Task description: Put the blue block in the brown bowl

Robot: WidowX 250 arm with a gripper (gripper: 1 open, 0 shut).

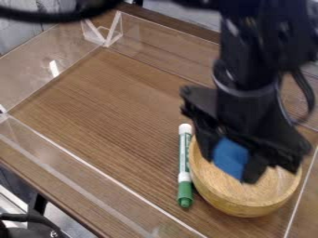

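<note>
The gripper (pixel 240 160) hangs over the brown bowl (pixel 214 188), its fingers (pixel 214 139) clenched on the blue block (pixel 235 153). The block sits between the 2 dark fingers with its long axis close to upright, tipped slightly, so that one short end points down toward the bowl. Motion blur softens the edges, so the exact tilt cannot be read.

The relation the drop turns on is block to bowl. Seen from this camera, the block overlaps the bowl's hollow, inside the rim and toward the side of the bowl farther from the camera. It does not look to be resting on the wood; I cannot tell how much air remains under its lower end, since the gripper body covers much of the bowl's far half.

A green-and-white marker pen (pixel 184 164) lies on the counter (pixel 99 102) just beside the bowl, along the rim on the side away from the gripper's bulk. Its white cap end points away from the camera. It is clear of the block's path.

My judgement: carrying is nearly done and release is the step at hand. Dropped end-first, the block will likely topple onto a long face, and the bowl's thick rim should keep it in.
</note>
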